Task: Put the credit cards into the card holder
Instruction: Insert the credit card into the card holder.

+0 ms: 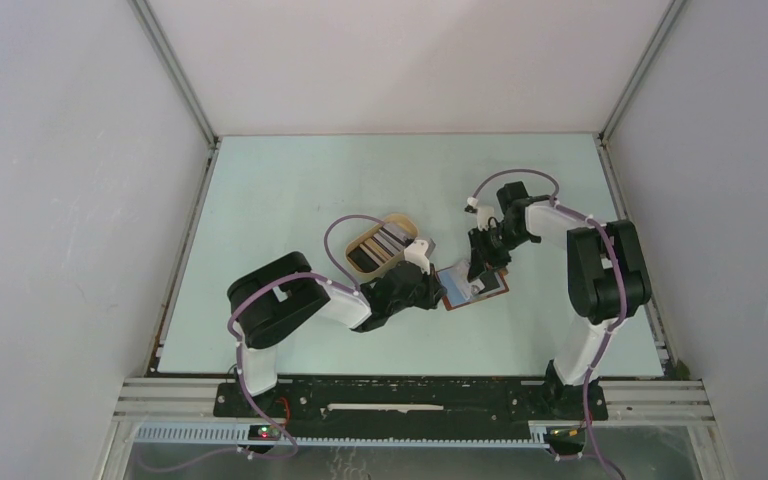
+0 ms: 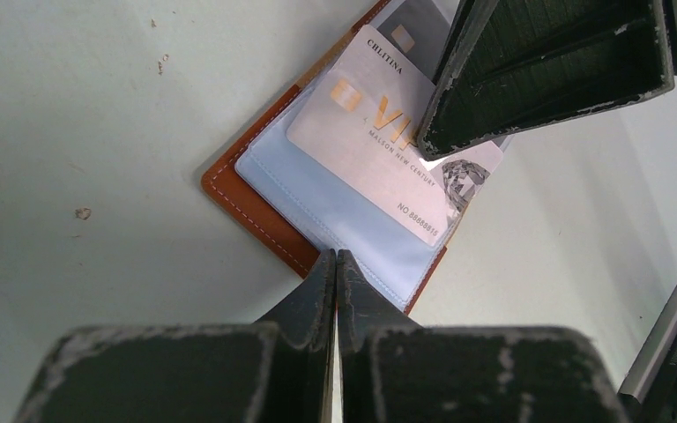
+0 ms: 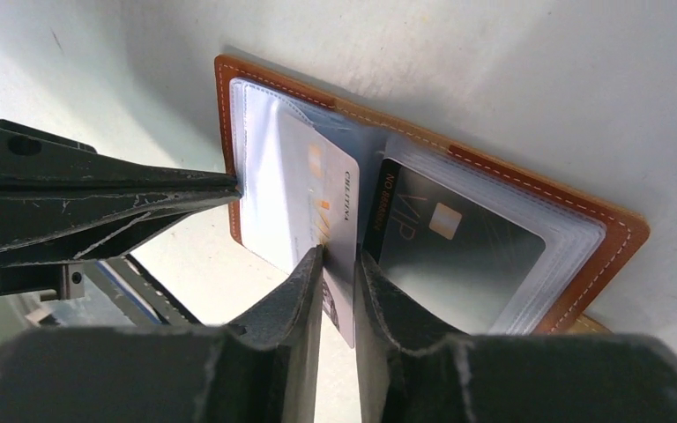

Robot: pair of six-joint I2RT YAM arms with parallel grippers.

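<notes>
Top external showed the card holder (image 1: 457, 292) lying open on the worktop, a little right of centre and in the half toward the near edge. The oval tan tray (image 1: 400, 218) sat just beyond it toward the middle of the worktop, with more cards (image 1: 385, 243) waiting inside. The left gripper (image 2: 336, 260) had its fingers pressed tight together, the tips set against the holder's edge where the clear sleeve (image 2: 317, 207) met the brown leather. This looked like a bracing hold, meant to keep the light holder from sliding or folding while a card was worked in. Whether the tips also nipped a leaf of the sleeve could not be told. The right gripper (image 3: 339, 264) stood over the fold with its jaws narrowly apart, straddling the edge of a pale card (image 3: 304, 181). The gap looked wider than the thin card, so the hold read as loose rather than clamped. That card lay slanted across the sleeve on the leaf nearest the left gripper's tips. Its far part seemed to be under the plastic and one corner hung past the holder's edge, so it was probably only partly seated. On the other leaf a dark card (image 3: 454, 231) sat fully behind its clear window. The pale card likely needed a further push along the pocket, against the braced edge.
</notes>
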